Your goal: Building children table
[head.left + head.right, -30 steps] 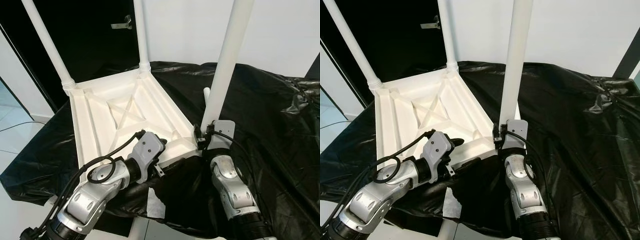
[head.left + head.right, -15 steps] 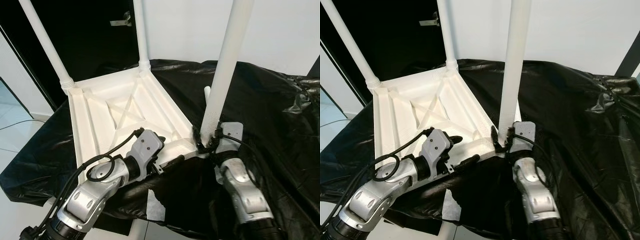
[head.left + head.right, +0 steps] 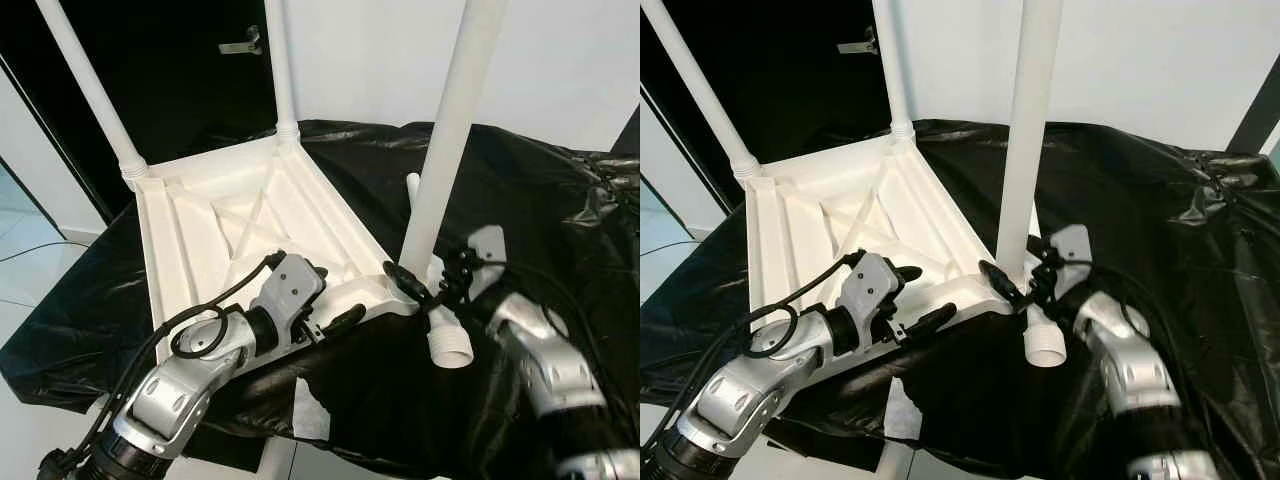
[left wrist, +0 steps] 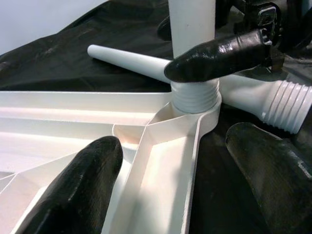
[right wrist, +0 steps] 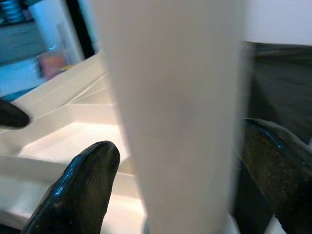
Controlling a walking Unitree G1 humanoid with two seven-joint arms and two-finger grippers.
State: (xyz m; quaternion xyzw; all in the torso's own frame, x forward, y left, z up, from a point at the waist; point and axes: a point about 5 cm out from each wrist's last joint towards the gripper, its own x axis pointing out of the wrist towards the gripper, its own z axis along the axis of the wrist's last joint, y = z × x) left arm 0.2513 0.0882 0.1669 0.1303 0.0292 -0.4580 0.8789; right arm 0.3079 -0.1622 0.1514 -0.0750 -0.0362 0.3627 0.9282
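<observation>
Black plastic sheeting covers the work surface, with a white wall and a dark doorway behind it. On the sheeting lies the white children's table top, upside down, its ribbed underside facing up. Two fitted legs stand upright at the far corners, and a third leg stands upright in the near right corner socket. A fourth, loose leg lies on the sheeting just beside that corner, its threaded end pointing toward the robot. The left end effector is at the near edge of the table top; in the left wrist view its fingers are spread apart, one over the ribbed channel inside the frame and the other outside the frame over the sheeting, gripping nothing. The right end effector sits at the base of the third leg; in the right wrist view its fingers stand on either side of the white shaft, and whether they press on it cannot be determined. One right finger lies across the threaded collar of that leg in the left wrist view.
</observation>
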